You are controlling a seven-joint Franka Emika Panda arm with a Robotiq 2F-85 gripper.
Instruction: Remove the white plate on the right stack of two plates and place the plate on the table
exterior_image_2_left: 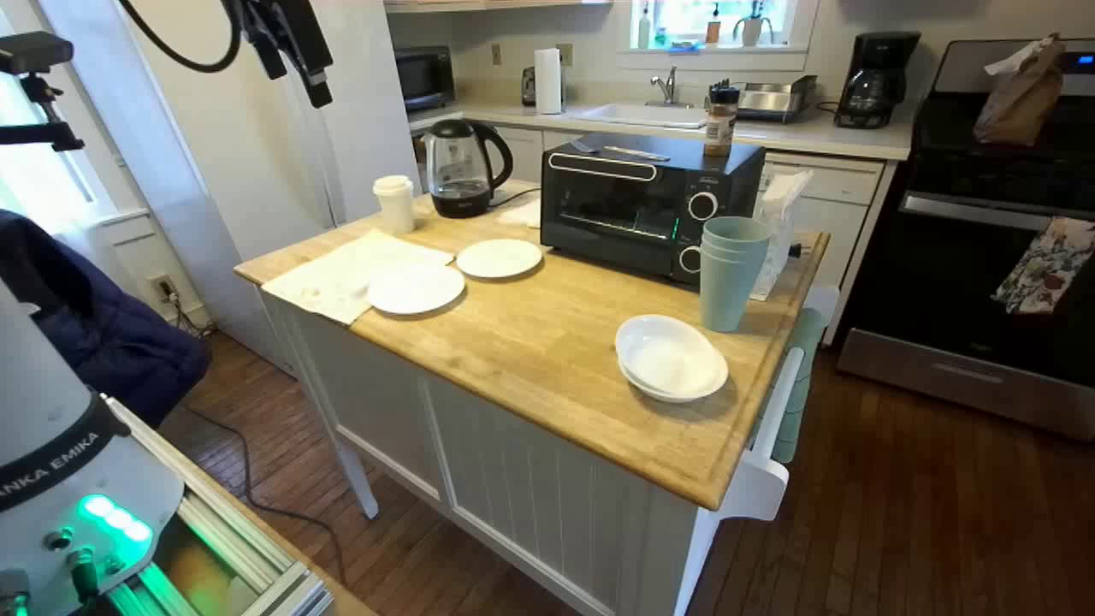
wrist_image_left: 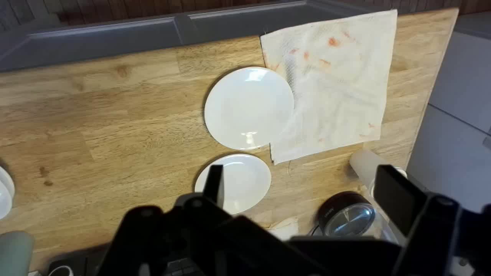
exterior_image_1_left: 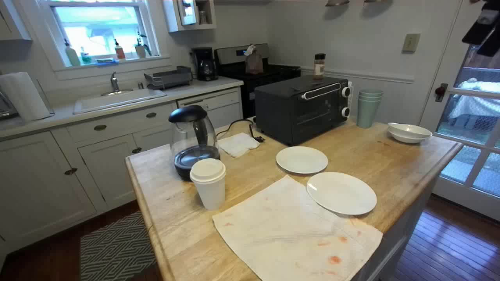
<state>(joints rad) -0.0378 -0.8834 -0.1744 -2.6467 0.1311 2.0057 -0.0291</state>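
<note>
The right stack of two plates [exterior_image_1_left: 409, 136] sits near the table's far right corner in an exterior view. Its top white plate [exterior_image_2_left: 665, 349] lies slightly tilted and off-centre on the lower dish in an exterior view. Part of the stack [wrist_image_left: 4, 193] shows at the left edge of the wrist view. The table [exterior_image_2_left: 547, 342] is a light wooden top on a white base. My gripper [wrist_image_left: 303, 184] is open and empty, its fingers wide apart high above the table. In an exterior view the gripper [exterior_image_2_left: 298, 79] hangs at the upper left, away from the stack.
Two flat white plates [exterior_image_1_left: 302, 160] [exterior_image_1_left: 341, 193] lie mid-table, one partly on a stained cloth [exterior_image_1_left: 289, 234]. Stacked green cups [exterior_image_2_left: 731, 274] stand beside the dishes. A toaster oven [exterior_image_1_left: 302, 109], glass kettle [exterior_image_1_left: 195, 140] and white paper cup [exterior_image_1_left: 209, 187] also stand there.
</note>
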